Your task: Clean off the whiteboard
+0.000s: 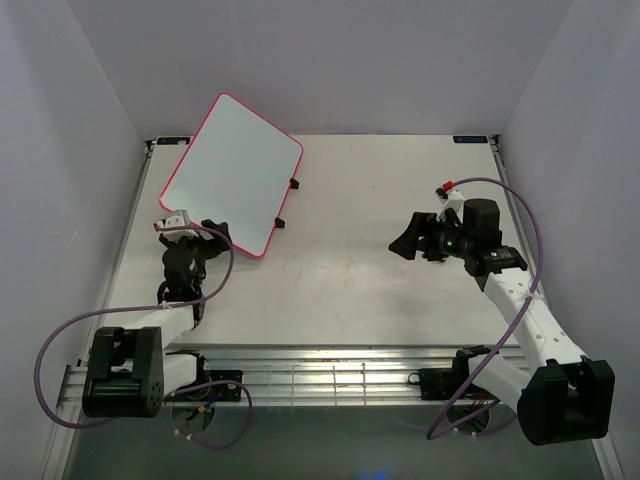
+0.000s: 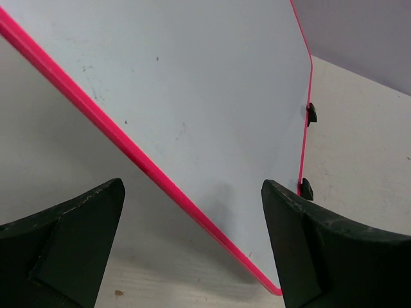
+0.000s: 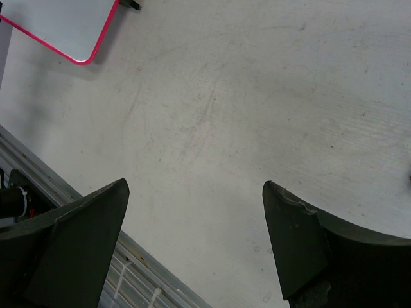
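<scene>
The whiteboard (image 1: 232,168) lies askew at the back left of the table, white with a pink-red border and no writing that I can see, only faint specks. My left gripper (image 1: 212,234) hovers at its near edge, open and empty. In the left wrist view the whiteboard (image 2: 212,96) fills the upper frame, and its pink edge runs diagonally between the spread fingers (image 2: 77,237) of the left gripper (image 2: 192,192). My right gripper (image 1: 406,240) is open over bare table at mid right. The right wrist view shows the right gripper (image 3: 196,189) empty and a whiteboard (image 3: 58,25) corner at top left.
Two small black feet (image 1: 295,183) stick out from the board's right edge. An aluminium rail (image 1: 330,375) runs along the near table edge between the arm bases. Purple cables (image 1: 60,340) loop from both arms. Grey walls enclose the table on three sides.
</scene>
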`<state>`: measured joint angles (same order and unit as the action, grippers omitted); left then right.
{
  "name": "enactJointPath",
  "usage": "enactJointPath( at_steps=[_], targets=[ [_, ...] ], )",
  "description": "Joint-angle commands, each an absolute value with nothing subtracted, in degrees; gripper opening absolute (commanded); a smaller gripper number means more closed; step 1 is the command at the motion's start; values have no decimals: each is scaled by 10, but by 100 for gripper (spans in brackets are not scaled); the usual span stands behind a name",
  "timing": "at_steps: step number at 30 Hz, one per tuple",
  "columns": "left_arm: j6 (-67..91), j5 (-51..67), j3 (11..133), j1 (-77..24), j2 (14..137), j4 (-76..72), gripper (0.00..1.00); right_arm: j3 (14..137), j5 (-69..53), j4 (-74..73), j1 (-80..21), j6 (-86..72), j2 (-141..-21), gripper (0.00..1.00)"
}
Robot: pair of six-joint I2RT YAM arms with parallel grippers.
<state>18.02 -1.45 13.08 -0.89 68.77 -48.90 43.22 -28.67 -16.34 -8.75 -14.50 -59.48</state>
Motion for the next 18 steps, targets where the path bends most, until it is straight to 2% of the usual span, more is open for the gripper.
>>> enactJointPath(
  at_steps=[1, 10, 18],
  targets=[
    [218, -67, 137, -10, 660, -422, 98, 440, -294, -153, -91, -138, -587, 90],
    [284, -149, 142, -10, 572, -273, 98, 440, -295, -154, -91, -138, -586, 90],
    [281, -98, 181, -10, 454, -175, 98, 443, -287, -161, -91, -136, -586, 90]
  ],
)
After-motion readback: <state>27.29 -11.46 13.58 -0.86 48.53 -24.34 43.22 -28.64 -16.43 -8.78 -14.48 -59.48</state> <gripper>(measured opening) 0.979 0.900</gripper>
